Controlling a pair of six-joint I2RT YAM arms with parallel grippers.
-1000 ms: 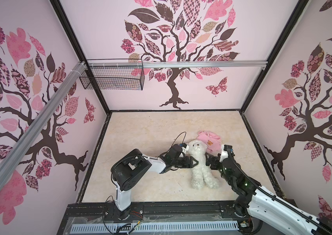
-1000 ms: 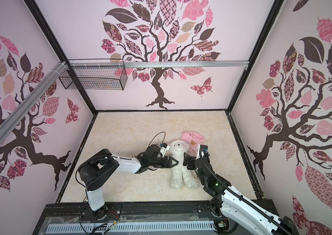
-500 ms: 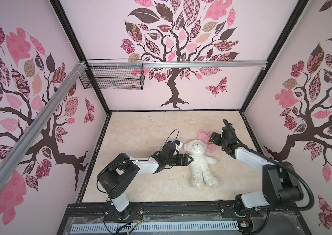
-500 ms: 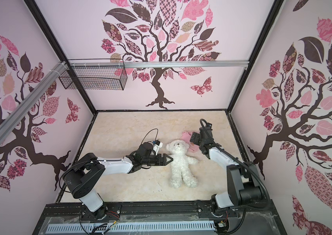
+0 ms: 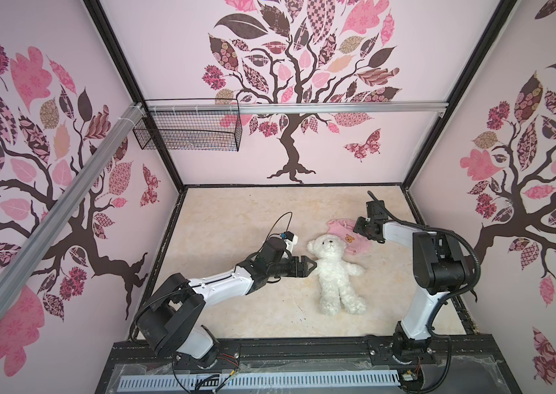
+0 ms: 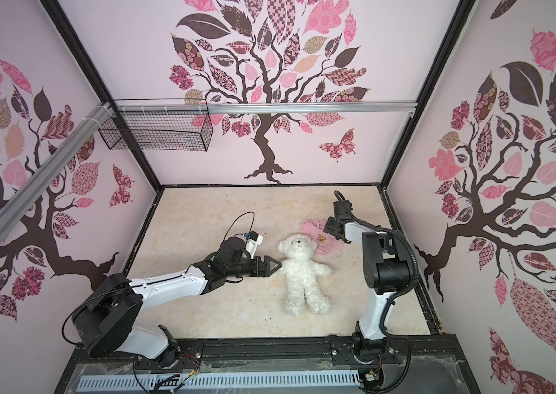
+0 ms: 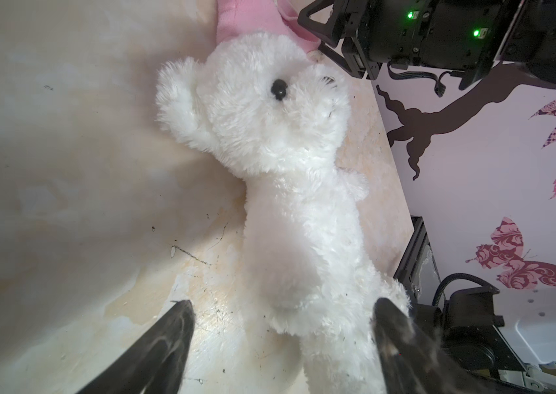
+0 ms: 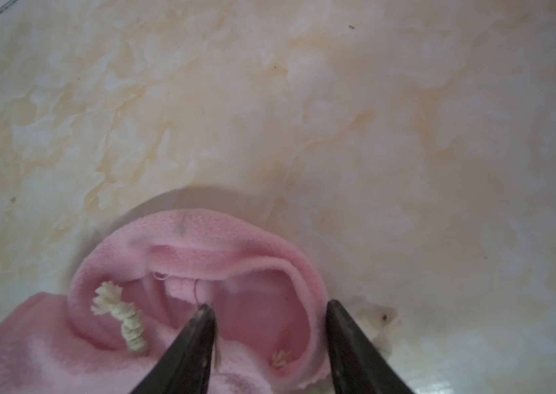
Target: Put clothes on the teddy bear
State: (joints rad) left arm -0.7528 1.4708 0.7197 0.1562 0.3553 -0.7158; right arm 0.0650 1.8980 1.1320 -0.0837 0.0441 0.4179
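Observation:
The white teddy bear (image 5: 336, 269) (image 6: 300, 269) lies on its back on the beige table, head toward the back wall. My left gripper (image 5: 309, 265) (image 6: 274, 265) is open at the bear's shoulder on its left side. In the left wrist view the bear (image 7: 286, 170) stretches away from that gripper (image 7: 281, 315), with a furry limb between the spread fingers. A pink hooded shirt (image 5: 355, 242) (image 6: 329, 244) lies behind the bear's head. My right gripper (image 5: 358, 228) (image 8: 271, 312) is open and down on the shirt's hood (image 8: 201, 259): one finger is inside the hood, the other outside its rim.
A black wire basket (image 5: 187, 131) hangs from the rail on the back wall at the left. The right arm's elbow (image 5: 440, 266) stands just right of the bear. Black frame rails edge the table (image 5: 235, 211) at the front and sides.
My right gripper left the bear's side, swung back to the pink shirt, and its jaws have narrowed over the hood rim. My left gripper opened wider and drew back slightly from the bear.

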